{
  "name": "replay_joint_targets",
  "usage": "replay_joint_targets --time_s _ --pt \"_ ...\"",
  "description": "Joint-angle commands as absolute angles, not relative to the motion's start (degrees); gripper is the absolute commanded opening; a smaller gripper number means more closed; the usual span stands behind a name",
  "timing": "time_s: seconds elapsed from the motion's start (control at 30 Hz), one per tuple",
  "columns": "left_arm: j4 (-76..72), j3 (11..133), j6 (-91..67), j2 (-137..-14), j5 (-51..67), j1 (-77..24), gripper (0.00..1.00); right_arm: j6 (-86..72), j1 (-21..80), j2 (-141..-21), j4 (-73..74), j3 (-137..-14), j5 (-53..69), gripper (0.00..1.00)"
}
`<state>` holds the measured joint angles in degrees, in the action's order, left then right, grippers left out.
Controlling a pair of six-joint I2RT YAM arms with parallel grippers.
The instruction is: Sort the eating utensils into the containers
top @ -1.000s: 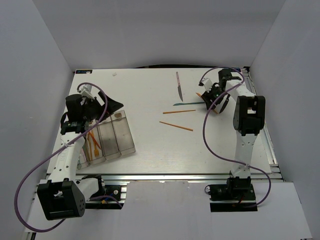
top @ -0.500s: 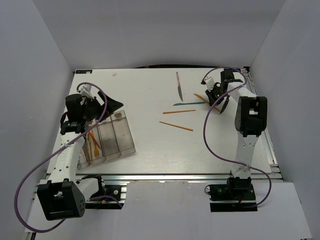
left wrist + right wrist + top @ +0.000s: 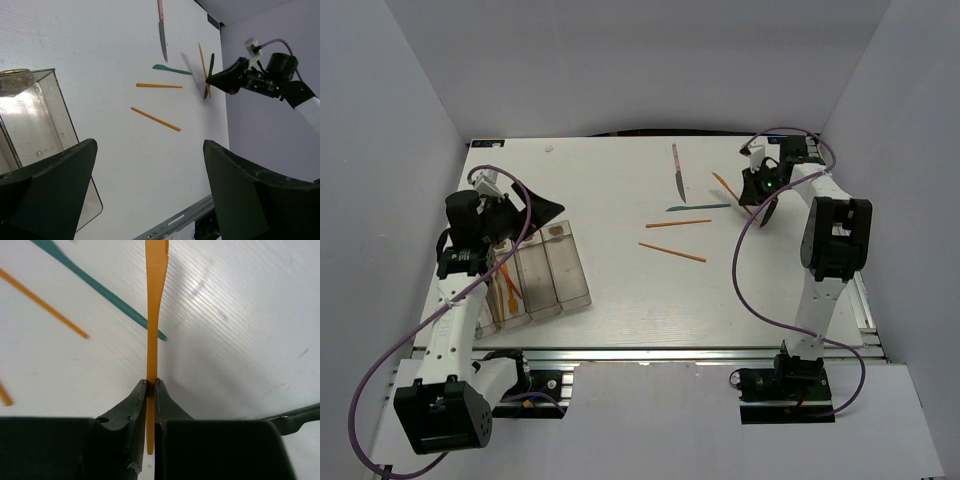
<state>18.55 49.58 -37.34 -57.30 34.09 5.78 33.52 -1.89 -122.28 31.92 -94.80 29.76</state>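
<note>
Clear joined bins (image 3: 560,275) near-left hold orange cutlery (image 3: 506,285). Dark-bladed knife (image 3: 677,175), teal piece (image 3: 698,208) and two orange sticks (image 3: 678,223) lie flat, far-centre. Far right, an orange knife (image 3: 156,300) is pinched.

On the table (image 3: 620,310), bins (image 3: 550,270) at left with utensils (image 3: 506,285) inside, knife (image 3: 676,172) at back centre, cutlery piece (image 3: 698,208) before it, clamped piece (image 3: 723,184) rightward, far stick (image 3: 678,223) and near stick (image 3: 672,252) frontward.

Robot lab enclosure: bare grey walls (image 3: 400,100) around a white table (image 3: 620,295)
</note>
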Motion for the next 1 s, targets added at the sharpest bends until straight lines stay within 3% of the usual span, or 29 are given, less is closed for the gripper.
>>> replay_joint_targets --time_s 0.0,0.27,0.4,0.6,0.83,0.97 --pt "19.2 52.5 -37.1 -54.6 32.6 5.6 0.98 32.6 2.8 -113.0 31.4 -94.7 41.7 0.00" --pt "20.2 54.7 -36.6 -50.2 30.0 5.6 0.98 19.4 20.7 -107.2 28.1 -93.0 49.4 0.00" --pt "21.8 55.4 -36.6 -46.8 28.7 5.5 0.98 -5.1 32.2 -107.8 17.1 -92.1 46.3 0.00" --pt "26.9 56.8 -36.1 -40.9 25.8 5.5 0.98 -26.4 44.3 -114.5 7.2 -96.3 40.1 0.00" --pt "33.6 57.2 -35.3 -36.0 22.9 5.5 0.98 -43.4 53.0 -122.8 -3.1 -101.0 34.7 0.00" --pt "35.7 58.1 -34.1 -34.6 20.8 5.5 0.98 -43.9 55.5 -124.8 -4.7 -102.8 33.5 0.00"
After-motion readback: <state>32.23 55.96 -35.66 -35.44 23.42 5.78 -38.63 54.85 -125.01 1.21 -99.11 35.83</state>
